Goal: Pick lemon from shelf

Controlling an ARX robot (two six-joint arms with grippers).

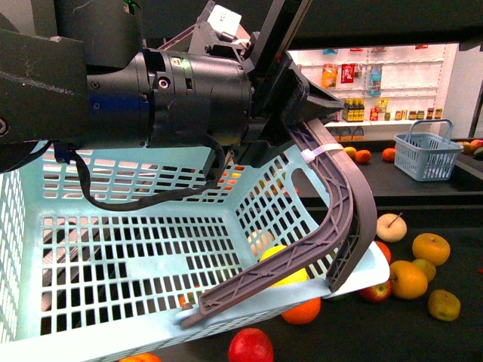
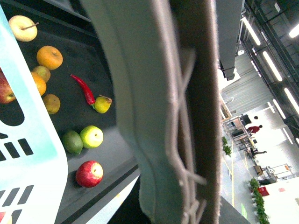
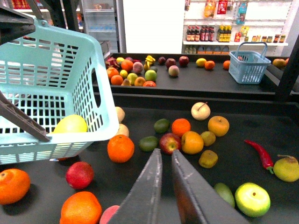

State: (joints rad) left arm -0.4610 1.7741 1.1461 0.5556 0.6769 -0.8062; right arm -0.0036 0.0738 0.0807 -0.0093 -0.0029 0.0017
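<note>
Inside the tilted pale-blue slatted basket (image 3: 93, 79), seemingly got the bright-yellow oval lemon (image 3: 70, 124). Clamping its grey handle (image 1: 343, 204) with left gripper (image 1: 313, 102); right gripper (image 3: 166, 154) closed, empty. Next: hold still above the black shelf (image 3: 252, 121).

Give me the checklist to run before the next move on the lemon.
1. Lemon located: ok, it shows yellow at the basket mesh.
2. Lemon inside the basket or behind it: cannot tell.
3. Right pincer free: ok, jaws nearly together, nothing between them.
4. Left pincer on the handle: ok, the basket hangs tilted from it.
5. Straight path from right pincer to lemon: not ok, the basket wall seems to stand between them.
</note>
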